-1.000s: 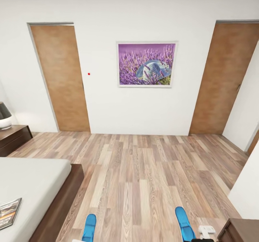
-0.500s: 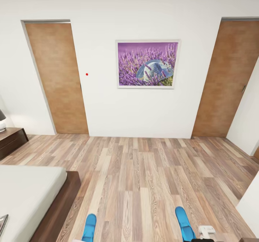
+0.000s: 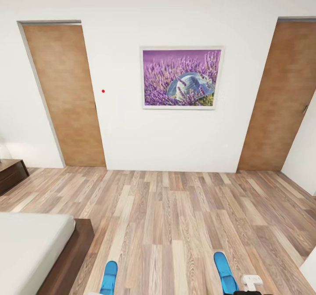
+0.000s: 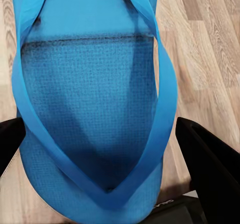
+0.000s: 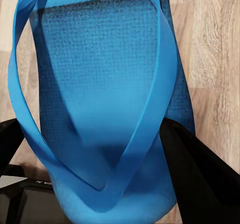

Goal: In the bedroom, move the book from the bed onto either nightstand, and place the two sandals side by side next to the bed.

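Head view: carried both blue sandals, left sandal [image 3: 109, 277] clamped in left hand [image 4: 100, 184], right sandal [image 3: 224, 272] in right hand [image 5: 105, 184], bed [image 3: 30, 242] nearby. Risked slipping from thin grips while driving.

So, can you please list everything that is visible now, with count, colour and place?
Sandals: two, bright blue; left sandal between the left hand's fingers, right sandal between the right hand's fingers.
Bed: one, pale mattress, dark brown frame; lower left of head view.
Nightstand: one, dark brown; left edge, by the wall.
Doors: two, brown wood; left door, right door.
Picture: one, purple flowers, white frame; on the wall between the doors.
Floor: brown wood planks.
Left hand: black fingers, gripping the left sandal.
Right hand: black fingers, gripping the right sandal.
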Controlling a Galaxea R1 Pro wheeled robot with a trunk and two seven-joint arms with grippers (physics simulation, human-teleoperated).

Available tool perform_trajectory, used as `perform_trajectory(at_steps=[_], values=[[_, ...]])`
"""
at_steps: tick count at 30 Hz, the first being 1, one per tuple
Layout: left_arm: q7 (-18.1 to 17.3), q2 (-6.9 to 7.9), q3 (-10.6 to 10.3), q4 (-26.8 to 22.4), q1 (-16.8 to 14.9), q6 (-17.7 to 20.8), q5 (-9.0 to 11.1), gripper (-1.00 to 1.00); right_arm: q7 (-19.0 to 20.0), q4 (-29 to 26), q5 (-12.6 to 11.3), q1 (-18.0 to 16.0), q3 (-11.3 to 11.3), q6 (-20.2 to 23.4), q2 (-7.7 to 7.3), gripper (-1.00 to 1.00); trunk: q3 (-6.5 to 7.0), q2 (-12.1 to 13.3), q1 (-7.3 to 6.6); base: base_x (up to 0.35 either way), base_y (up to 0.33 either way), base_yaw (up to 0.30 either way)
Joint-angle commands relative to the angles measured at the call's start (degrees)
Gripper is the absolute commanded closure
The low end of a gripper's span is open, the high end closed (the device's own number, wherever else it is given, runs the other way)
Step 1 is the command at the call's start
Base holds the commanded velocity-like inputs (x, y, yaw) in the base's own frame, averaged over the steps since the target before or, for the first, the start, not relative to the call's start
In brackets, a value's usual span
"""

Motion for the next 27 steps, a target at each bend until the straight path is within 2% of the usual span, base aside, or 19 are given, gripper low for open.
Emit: perform_trajectory(at_steps=[1,27], values=[[-0.2,0.0,0.52,0.06,-0.03,-0.2,-0.45,1.0,0.26,0.2,-0.64,-0.06,0.41,-0.14,0.02,1.0,-0.02,-0.04,0.06,0.327,0.0,0.0],[-0.2,0.0,0.52,0.06,-0.03,-0.23,-0.49,1.0,0.23,0.22,-0.64,-0.06,0.41,-0.14,0.02,1.0,-0.02,-0.04,0.06,0.327,0.0,0.0]])
